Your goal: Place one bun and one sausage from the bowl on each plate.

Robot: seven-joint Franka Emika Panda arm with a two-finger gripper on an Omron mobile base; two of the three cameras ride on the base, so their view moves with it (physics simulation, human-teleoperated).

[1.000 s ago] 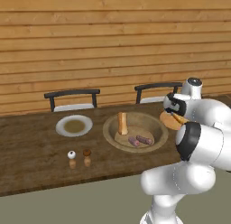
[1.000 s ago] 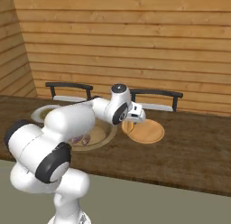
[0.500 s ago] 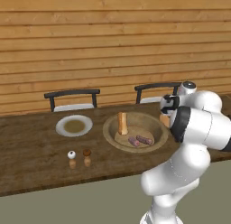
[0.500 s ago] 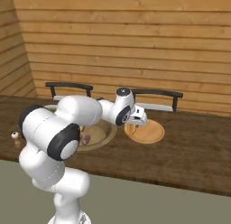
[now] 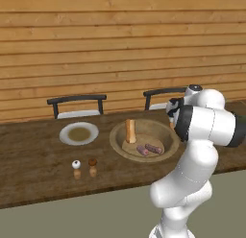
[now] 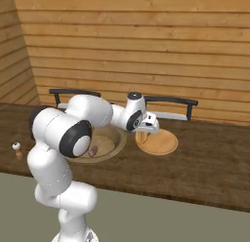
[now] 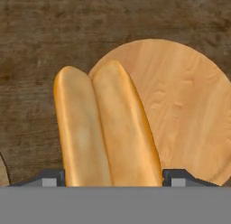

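My gripper (image 7: 110,175) is shut on a long golden bun (image 7: 106,128), which sits between the two dark fingertips (image 7: 52,177). The bun hangs over the left edge of a round wooden plate (image 7: 189,110) on the dark table. From the right base view, the gripper (image 6: 145,131) is low at the far-left rim of that plate (image 6: 161,143). The tan bowl (image 5: 163,134) holds another bun (image 5: 129,130) standing upright and two sausages (image 5: 149,149). A white-rimmed plate (image 5: 79,133) lies left of the bowl.
Two small shakers (image 5: 76,169) (image 5: 92,168) stand near the table's front edge. Two dark chairs (image 5: 77,105) (image 6: 171,107) are pushed in at the far side, before a wooden plank wall. My own arm covers part of the bowl (image 6: 105,143).
The arm's elbow and upper links have swung up and across, while the hand with the bun has stayed at the wooden plate's edge, a little lower.
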